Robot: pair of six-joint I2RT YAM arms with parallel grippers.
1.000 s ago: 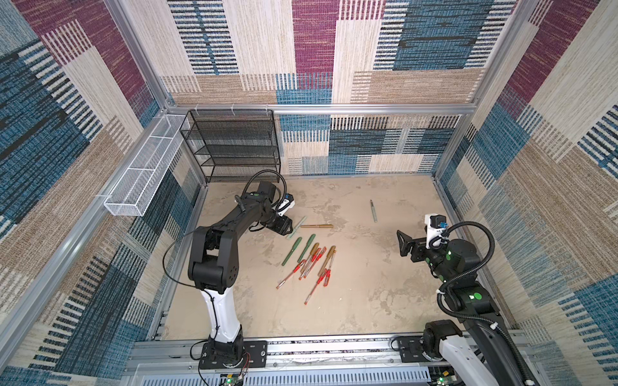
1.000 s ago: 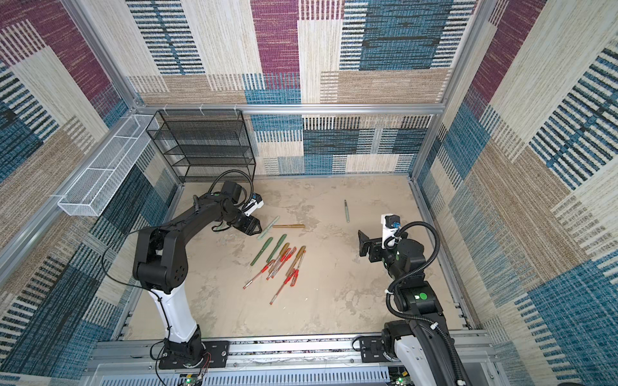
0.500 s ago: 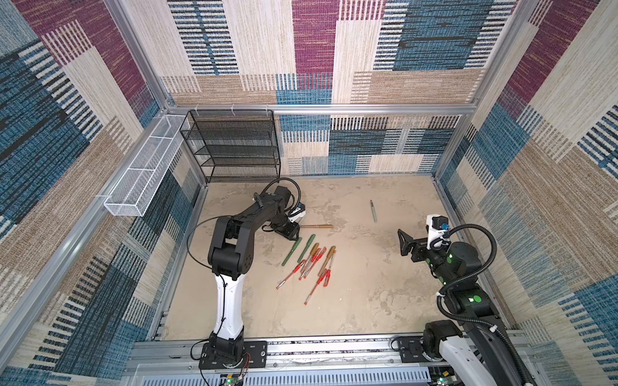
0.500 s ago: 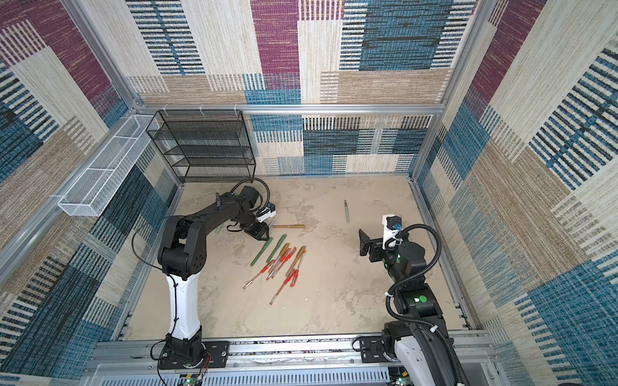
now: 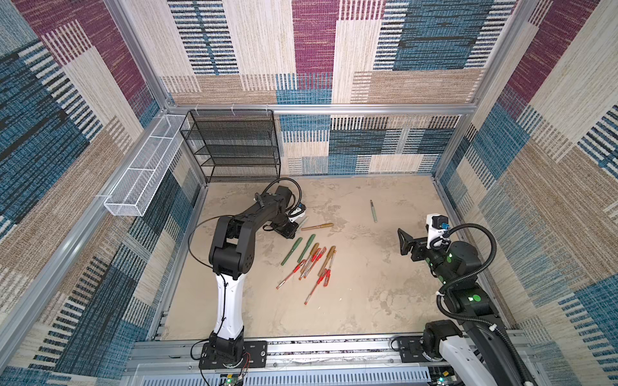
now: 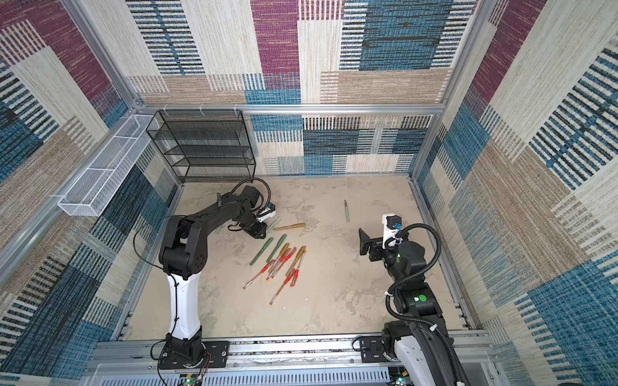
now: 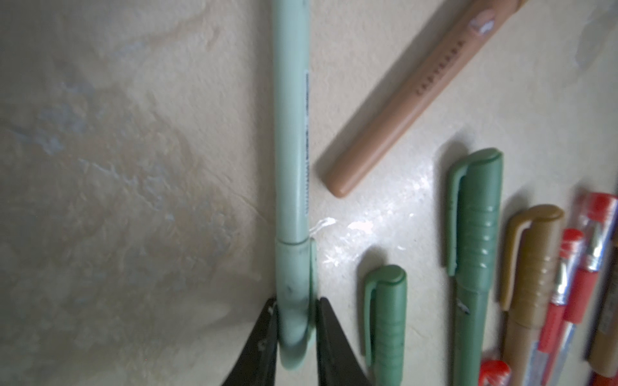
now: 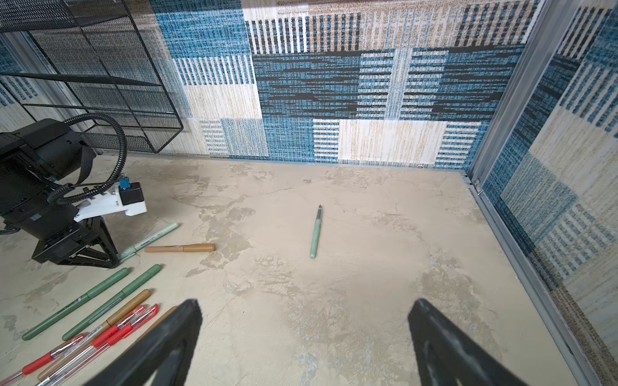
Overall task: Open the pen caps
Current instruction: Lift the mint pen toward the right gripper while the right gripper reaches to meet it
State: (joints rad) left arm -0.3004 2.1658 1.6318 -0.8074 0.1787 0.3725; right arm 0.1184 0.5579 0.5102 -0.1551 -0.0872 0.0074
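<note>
My left gripper (image 7: 297, 300) is shut on the pale mint pen cap (image 7: 292, 267), one black jaw on each side of it. The cap sits on its mint barrel (image 7: 290, 133), which lies flat on the table. In both top views this gripper (image 5: 290, 230) (image 6: 257, 230) is low at the left end of the pen pile (image 5: 311, 264). Beside it lie two dark green caps (image 7: 384, 317) (image 7: 475, 217), a gold-brown cap (image 7: 531, 254) and red caps (image 7: 598, 214), all on their pens. My right gripper (image 8: 306, 304) (image 5: 406, 242) hangs open and empty above bare table at the right.
A gold-brown pen (image 5: 317, 227) lies just right of the left gripper. An uncapped mint barrel (image 5: 373, 211) (image 8: 316, 234) lies alone further back. A black wire shelf (image 5: 234, 147) stands at the back left, beside a white mesh basket (image 5: 143, 170) on the left wall.
The left arm came down to the pens, and its jaws closed onto the mint cap. The right arm stayed still.
</note>
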